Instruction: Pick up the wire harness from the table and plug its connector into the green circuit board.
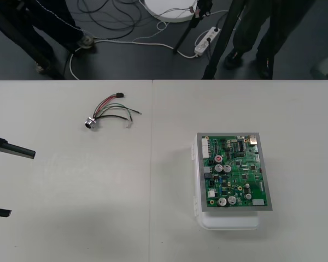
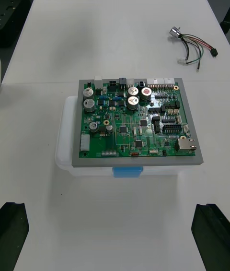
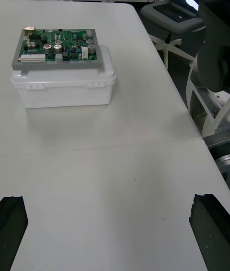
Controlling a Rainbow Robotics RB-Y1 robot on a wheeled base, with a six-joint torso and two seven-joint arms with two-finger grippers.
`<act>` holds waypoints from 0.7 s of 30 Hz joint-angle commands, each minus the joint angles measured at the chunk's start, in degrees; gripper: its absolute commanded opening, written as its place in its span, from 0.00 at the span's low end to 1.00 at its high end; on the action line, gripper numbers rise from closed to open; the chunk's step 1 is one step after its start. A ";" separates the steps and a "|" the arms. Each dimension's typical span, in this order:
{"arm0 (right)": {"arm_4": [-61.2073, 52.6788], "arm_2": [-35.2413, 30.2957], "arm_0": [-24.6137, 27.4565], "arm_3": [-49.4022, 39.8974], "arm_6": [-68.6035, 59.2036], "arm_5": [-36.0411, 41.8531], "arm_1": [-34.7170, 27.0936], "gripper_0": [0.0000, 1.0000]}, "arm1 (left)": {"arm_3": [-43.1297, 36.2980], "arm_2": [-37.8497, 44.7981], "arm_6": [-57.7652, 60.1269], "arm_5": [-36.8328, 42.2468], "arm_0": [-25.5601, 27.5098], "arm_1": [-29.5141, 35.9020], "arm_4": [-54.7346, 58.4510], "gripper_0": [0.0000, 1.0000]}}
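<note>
The left jaws are spread wide at the left edge of the bench (image 1: 71,218), their two black fingers (image 1: 16,151) well apart with bare surface between them, holding nothing. Seen from the left wrist, those fingers (image 3: 12,225) stand out in the two corners. Over to the right jaws, and they're the same: spread, fingers (image 2: 213,232) far apart above bare bench, nothing pinched, and the green circuit board (image 2: 139,122) lying just beyond them. That board sits flat on top of its white base (image 1: 227,221), on the right half of the bench, with a grey frame round it and a row of white connectors along one edge. And the wire harness (image 1: 110,112)? It's lying loose on the bench, on the left half toward the far edge, well apart from the board and from both sets of jaws. Its round metal socket (image 1: 90,123) is the end nearer the left side, the red, black and green wires loop away from it, and the small black plug (image 1: 119,95) rests at the far tip, on the surface, not in the board.
</note>
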 commanded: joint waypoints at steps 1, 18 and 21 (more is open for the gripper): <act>-0.88 0.63 0.89 0.30 2.48 -0.45 -2.58 1.00 | 0.14 1.90 3.04 0.57 -0.73 0.33 -0.05 1.00; -0.88 0.63 0.89 0.30 2.48 -0.45 -2.58 1.00 | 0.14 1.90 3.04 0.57 -0.73 0.33 -0.05 1.00; -0.88 0.63 0.89 0.30 2.48 -0.45 -2.58 1.00 | 0.14 1.90 3.04 0.57 -0.73 0.33 -0.05 1.00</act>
